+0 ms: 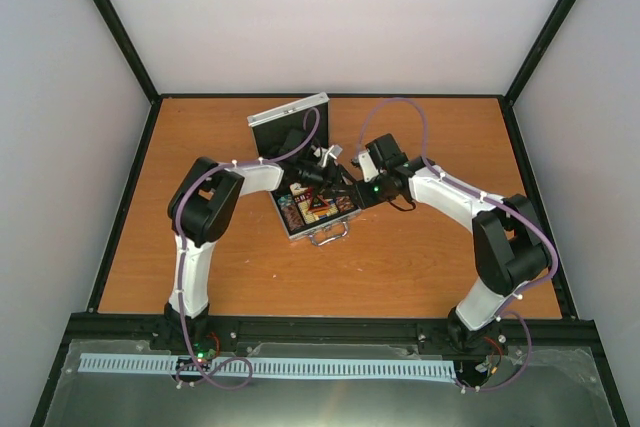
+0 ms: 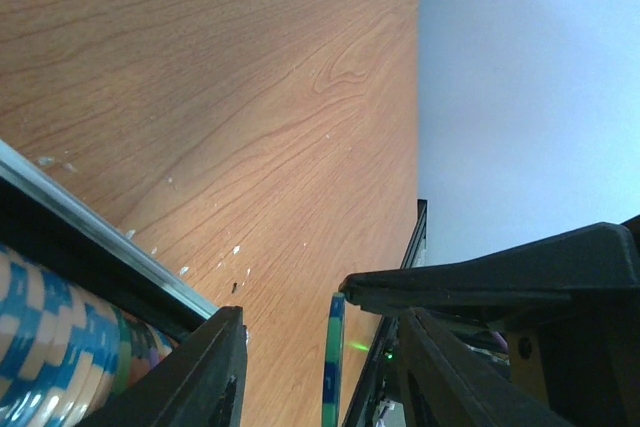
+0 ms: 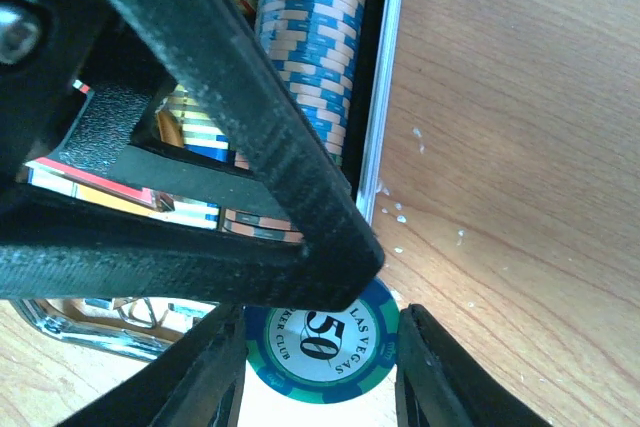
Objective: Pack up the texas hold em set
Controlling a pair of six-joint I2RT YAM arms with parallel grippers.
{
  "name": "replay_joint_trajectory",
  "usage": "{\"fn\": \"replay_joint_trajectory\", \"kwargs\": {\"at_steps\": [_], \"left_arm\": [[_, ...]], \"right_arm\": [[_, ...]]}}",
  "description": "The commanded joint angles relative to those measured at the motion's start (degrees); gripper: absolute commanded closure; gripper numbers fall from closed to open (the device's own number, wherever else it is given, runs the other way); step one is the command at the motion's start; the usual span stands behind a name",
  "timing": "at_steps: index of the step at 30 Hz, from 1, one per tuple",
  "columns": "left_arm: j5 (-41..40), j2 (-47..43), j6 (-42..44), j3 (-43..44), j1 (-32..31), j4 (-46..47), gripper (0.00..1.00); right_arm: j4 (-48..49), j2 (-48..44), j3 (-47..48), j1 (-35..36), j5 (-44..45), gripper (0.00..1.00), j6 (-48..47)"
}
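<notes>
Table [image 1: 400,267]: orange-brown wood grain, with scattered white specks [image 3: 400,217] on the surface. Pale walls [image 1: 330,17] on three sides, joined by black frame posts [image 1: 112,22]. Near edge: black rail [image 1: 330,329], then white slotted strip [image 1: 300,368] lying on grey metal sheet [image 1: 330,404].

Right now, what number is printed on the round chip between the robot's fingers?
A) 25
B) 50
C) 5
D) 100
B: in the right wrist view, the blue-and-green chip sitting between the right fingers shows a big 50 in its middle, with LAS VEGAS around it.
</notes>
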Motion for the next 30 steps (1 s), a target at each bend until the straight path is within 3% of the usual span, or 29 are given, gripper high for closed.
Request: {"fn": "replay_joint_trajectory", "kwargs": {"at_steps": [1, 16, 30], "left_arm": [[1.88, 1.71, -2.25, 2.28, 0.06, 1.89, 0.58], [6.14, 2.9, -3.41, 1.5, -0.12, 5.99, 0.71], [8.39, 3.1, -4.93, 0.72, -0.48, 9.22, 0.92]], "right_arm": [[1.65, -1.79, -0.01, 0.65, -0.97, 0.61, -0.8], [1.47, -0.59, 1.57, 0.91, -0.49, 0.61, -0.78], [1.27, -0.12, 1.93, 0.98, 0.43, 0.61, -0.61]]}}
